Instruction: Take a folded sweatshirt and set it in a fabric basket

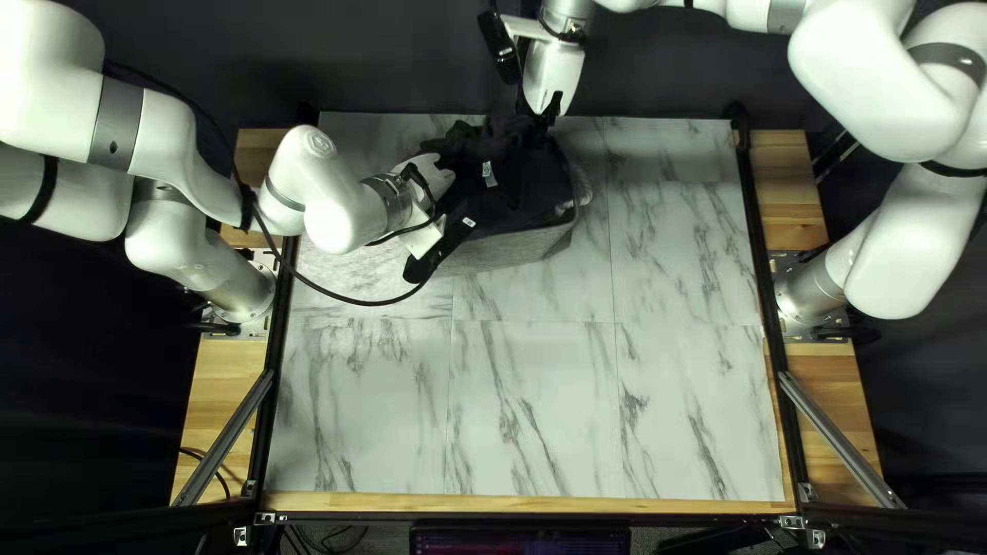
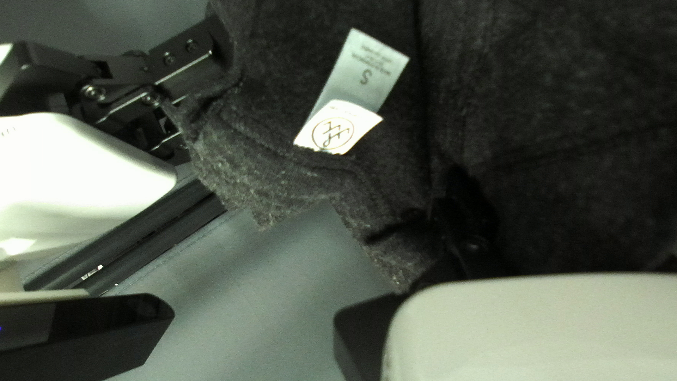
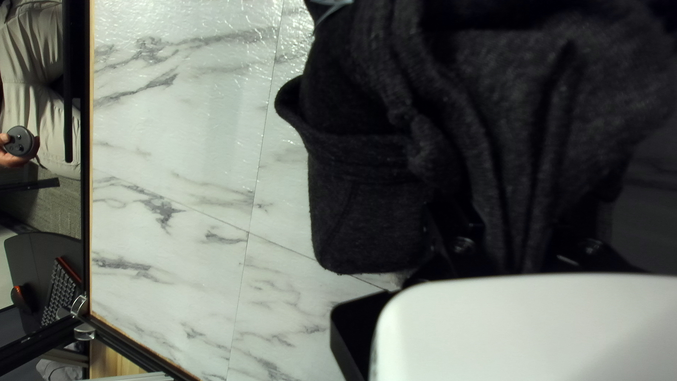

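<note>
Sweatshirt lies over basket; right pincer, basket's far side, is clamped on sweatshirt. Left pincer: cannot tell.

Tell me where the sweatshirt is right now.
In the top left view, the dark sweatshirt is near the table's far edge, a little left of centre, at the mouth of the gray fabric basket, just right of my left arm.

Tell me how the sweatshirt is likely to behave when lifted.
The sweatshirt will probably be floppy, since its cloth drapes in soft folds. It likely won't be very slippery, given its matte, fuzzy surface. The loose edges hanging down suggest it may unfold somewhat.
</note>
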Controlling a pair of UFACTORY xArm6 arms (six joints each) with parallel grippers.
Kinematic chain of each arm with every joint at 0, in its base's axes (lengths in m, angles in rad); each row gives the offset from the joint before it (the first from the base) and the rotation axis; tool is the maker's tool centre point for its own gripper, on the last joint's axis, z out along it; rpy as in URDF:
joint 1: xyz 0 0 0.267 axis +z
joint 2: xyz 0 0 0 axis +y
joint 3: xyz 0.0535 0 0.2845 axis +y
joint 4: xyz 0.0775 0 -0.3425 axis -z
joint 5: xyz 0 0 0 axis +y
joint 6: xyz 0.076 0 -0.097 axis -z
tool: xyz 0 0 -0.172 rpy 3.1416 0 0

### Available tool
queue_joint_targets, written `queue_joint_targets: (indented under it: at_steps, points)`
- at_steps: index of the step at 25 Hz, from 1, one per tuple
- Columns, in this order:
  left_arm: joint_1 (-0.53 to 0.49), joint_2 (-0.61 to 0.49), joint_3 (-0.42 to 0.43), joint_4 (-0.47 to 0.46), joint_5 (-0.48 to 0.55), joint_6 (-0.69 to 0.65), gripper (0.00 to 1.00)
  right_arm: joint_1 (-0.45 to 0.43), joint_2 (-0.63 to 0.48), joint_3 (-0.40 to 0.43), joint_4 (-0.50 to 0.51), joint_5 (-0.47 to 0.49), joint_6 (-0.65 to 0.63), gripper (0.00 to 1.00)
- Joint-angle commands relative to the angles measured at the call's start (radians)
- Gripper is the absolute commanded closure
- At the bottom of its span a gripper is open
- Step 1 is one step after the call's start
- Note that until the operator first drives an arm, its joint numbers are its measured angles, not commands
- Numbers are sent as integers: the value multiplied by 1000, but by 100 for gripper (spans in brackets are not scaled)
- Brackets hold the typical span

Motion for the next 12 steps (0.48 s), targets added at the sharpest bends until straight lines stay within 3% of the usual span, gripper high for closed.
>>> queue_joint_targets:
  at_steps: [1, 12]
  points:
    - [8, 8, 11, 27, -13, -32, 100, -8, -10, 22, 10, -23, -12, 100]
    - [45, 103, 30, 181, -71, -228, 100, 8, -3, 96, 27, -111, -23, 100]
